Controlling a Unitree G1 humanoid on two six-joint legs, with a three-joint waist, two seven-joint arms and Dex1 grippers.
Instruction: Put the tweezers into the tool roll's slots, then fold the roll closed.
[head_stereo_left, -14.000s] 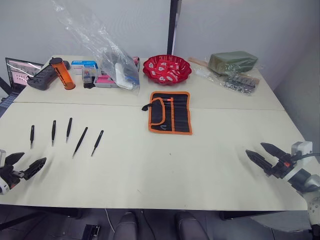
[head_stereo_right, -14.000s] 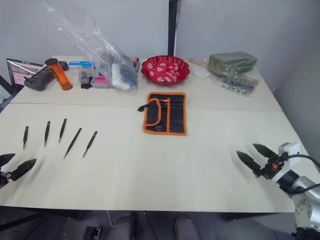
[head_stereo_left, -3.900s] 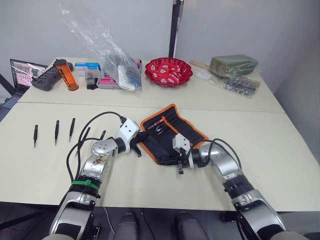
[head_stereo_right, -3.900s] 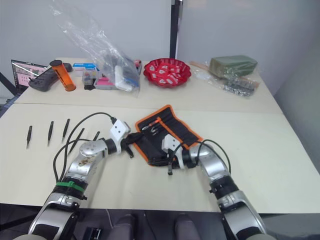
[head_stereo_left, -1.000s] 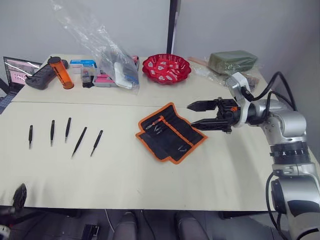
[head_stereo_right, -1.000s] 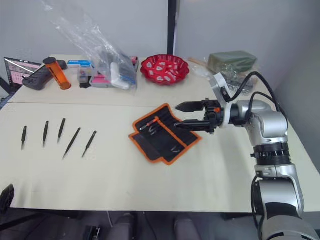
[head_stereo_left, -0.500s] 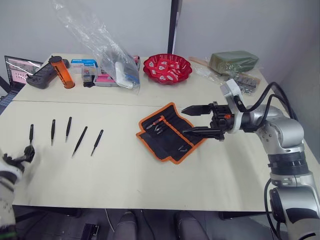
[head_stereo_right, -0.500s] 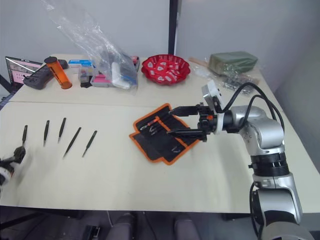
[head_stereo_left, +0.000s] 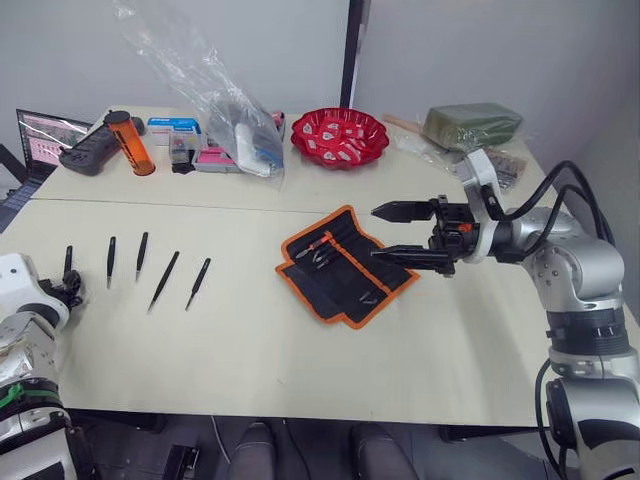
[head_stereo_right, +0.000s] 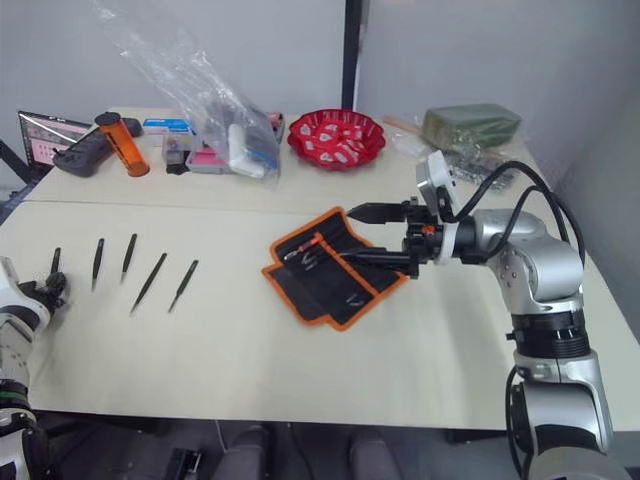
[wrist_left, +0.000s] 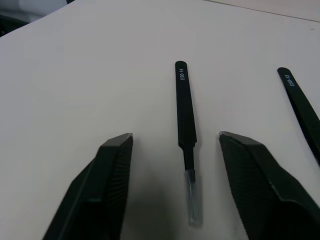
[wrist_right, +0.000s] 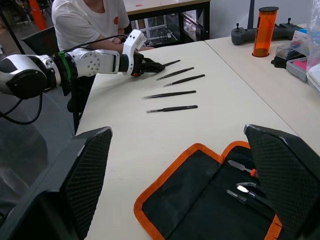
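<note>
Cream worktop (head_stereo_left: 300, 370) runs up to a pale wall, with clutter along its far edge: a red bowl (head_stereo_left: 339, 136), a crumpled clear plastic bag (head_stereo_left: 215, 90), an orange cylinder (head_stereo_left: 128, 143) and a green packet (head_stereo_left: 472, 125). Near the middle lies the tool roll (head_stereo_left: 346, 264), unrolled and turned at an angle, its orange trim showing all round; a few small tools sit in the slots (wrist_right: 247, 192).

The five tweezers (head_stereo_left: 163, 281) lie in a loose row on the robot's left side of the worktop, well apart from the roll. The left gripper (wrist_left: 175, 142) is down at the outermost one, marked ESD-14, jaws closing with one finger on either side of it and not touching it.

The right gripper (head_stereo_left: 395, 236) hovers over the roll's right edge, jaws spread wide and holding nothing.

A person in a white shirt (wrist_right: 90, 20) sits beyond the worktop's end.
</note>
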